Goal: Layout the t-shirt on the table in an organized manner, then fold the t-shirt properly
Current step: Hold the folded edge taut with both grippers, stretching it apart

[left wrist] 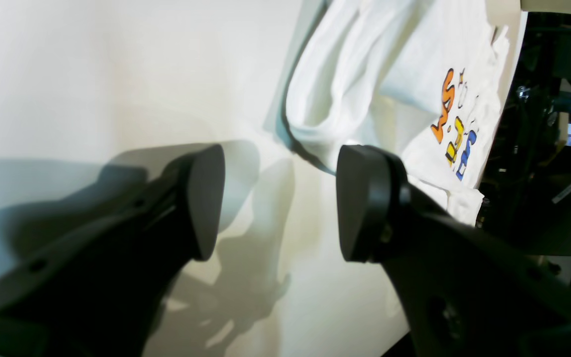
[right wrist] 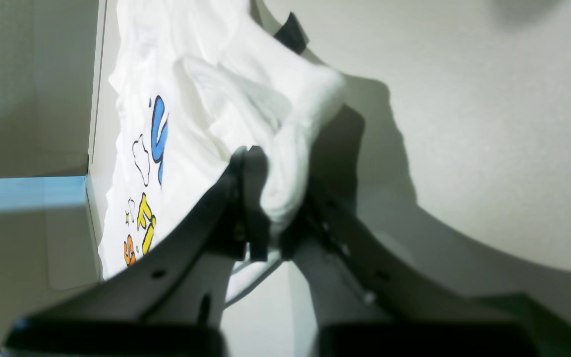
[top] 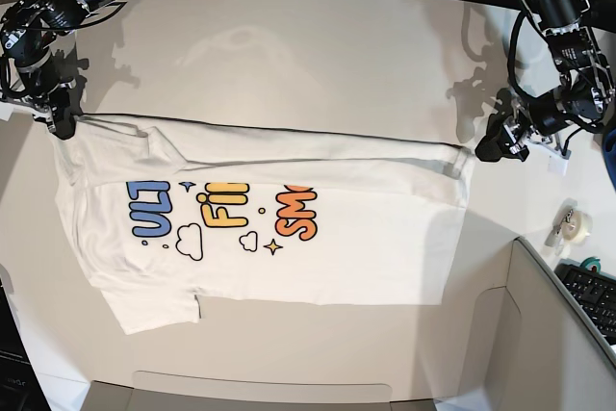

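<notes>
- Your worktop [top: 366, 55] is a broad, smooth off-white surface; in the base view it fills nearly the whole picture, lit brightly and crossed by soft arm shadows at the far corners.
- The t-shirt [top: 289, 238] lies on it lengthwise across that view, print up, with the blue, yellow and orange letters reading sideways. Its far edge is pulled into a straight folded line between the two tools.
- Your right tool [right wrist: 273, 218] sits at the base view's left end of that line. Its jaws are clamped on a bunched wad of white cloth, which bulges out between them in the right wrist view.
- Your left tool [left wrist: 275, 203] hangs over bare worktop at the other end, jaws spread wide with nothing between them. The shirt's rolled edge lies just beyond its fingertips, apart from them.
- A small black tag [right wrist: 291, 30] shows beside the cloth in the right wrist view.
- At the near edge stands a grey cardboard box [top: 539, 334] with its flaps open.
- To the base view's right you can see a roll of tape [top: 574, 222] and part of a keyboard [top: 595, 297].
- Beyond the worktop's edge the room is dark in the left wrist view, with dim equipment too blurred to name.
</notes>
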Controlling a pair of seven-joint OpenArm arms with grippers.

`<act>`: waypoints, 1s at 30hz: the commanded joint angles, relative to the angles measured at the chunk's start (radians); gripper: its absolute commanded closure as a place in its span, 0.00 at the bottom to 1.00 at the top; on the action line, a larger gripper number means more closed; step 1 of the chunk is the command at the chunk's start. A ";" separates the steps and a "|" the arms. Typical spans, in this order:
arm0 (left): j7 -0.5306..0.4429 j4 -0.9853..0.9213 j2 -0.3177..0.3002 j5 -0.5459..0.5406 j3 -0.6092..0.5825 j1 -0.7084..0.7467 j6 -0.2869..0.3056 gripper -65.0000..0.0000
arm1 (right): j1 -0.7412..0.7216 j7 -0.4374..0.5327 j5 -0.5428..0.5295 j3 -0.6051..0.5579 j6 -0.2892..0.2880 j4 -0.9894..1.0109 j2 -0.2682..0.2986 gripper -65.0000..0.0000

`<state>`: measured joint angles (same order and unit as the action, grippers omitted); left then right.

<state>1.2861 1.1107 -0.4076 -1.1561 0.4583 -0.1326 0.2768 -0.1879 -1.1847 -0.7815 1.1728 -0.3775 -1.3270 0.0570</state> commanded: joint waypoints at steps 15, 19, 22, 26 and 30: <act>-0.021 0.013 -0.004 -0.020 -0.049 -0.085 0.002 0.46 | 0.003 -0.007 0.018 0.002 0.013 -0.004 0.005 1.00; -0.064 -0.016 -0.004 -0.020 -0.099 -0.085 0.002 0.46 | 0.003 -0.007 0.018 0.002 0.013 -0.004 0.005 1.00; -0.095 -0.056 -0.004 -0.020 -0.131 -0.103 0.002 0.46 | 0.003 -0.007 0.018 0.002 0.013 -0.004 0.005 1.00; -0.101 -0.065 -0.004 -0.020 -0.140 -0.101 0.002 0.46 | 0.003 -0.007 0.018 0.002 0.013 -0.004 0.005 1.00; -0.101 -0.065 -0.004 -0.020 -0.141 -0.097 0.002 0.46 | 0.003 -0.007 0.018 0.002 0.013 -0.004 0.005 1.00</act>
<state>1.1835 1.0344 -0.3943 -1.1664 0.3164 -0.2131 0.2775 -0.1860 -1.1820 -0.7826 1.1728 -0.3775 -1.3273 0.0551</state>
